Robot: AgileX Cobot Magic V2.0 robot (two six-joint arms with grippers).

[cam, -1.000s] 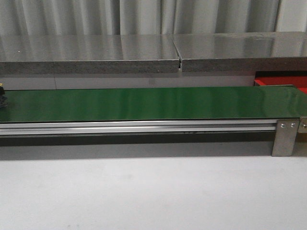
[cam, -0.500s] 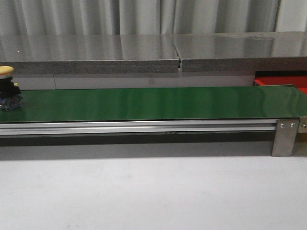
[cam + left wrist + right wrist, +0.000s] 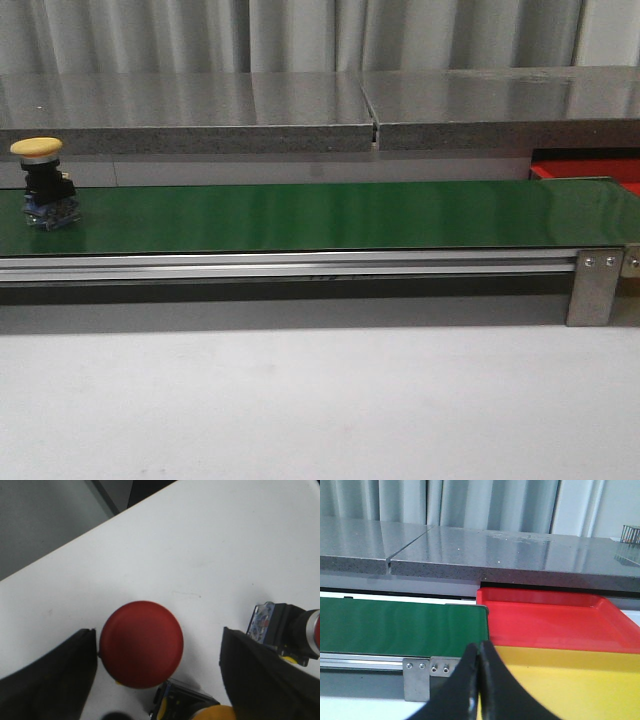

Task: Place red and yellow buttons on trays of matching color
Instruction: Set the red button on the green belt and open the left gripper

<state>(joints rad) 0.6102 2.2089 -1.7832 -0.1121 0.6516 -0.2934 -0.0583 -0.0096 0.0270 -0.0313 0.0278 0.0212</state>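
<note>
On your front view a yellow-capped button (image 3: 42,185) stands upright on the green conveyor belt (image 3: 330,215), right at its left end, the domed cap on top of a dark body with a bluish base. The belt runs across to the right, where a sliver of the red tray (image 3: 590,170) shows just past its far end.

Your left gripper (image 3: 157,680) is spread wide over the white table (image 3: 200,550) — its two dark fingers (image 3: 45,680) stand apart, holding nothing. Between them sits a red-capped button (image 3: 141,650), seen from above, just beside one finger. A second red button (image 3: 300,635) lies on its side near the other finger, and a yellow cap (image 3: 220,714) peeks in at the frame edge.

Your right gripper (image 3: 480,690) is clenched, fingertips pressed together with nothing between them. Beyond it the yellow tray (image 3: 570,680) lies just beside the red one, both next to the belt's end.
</note>
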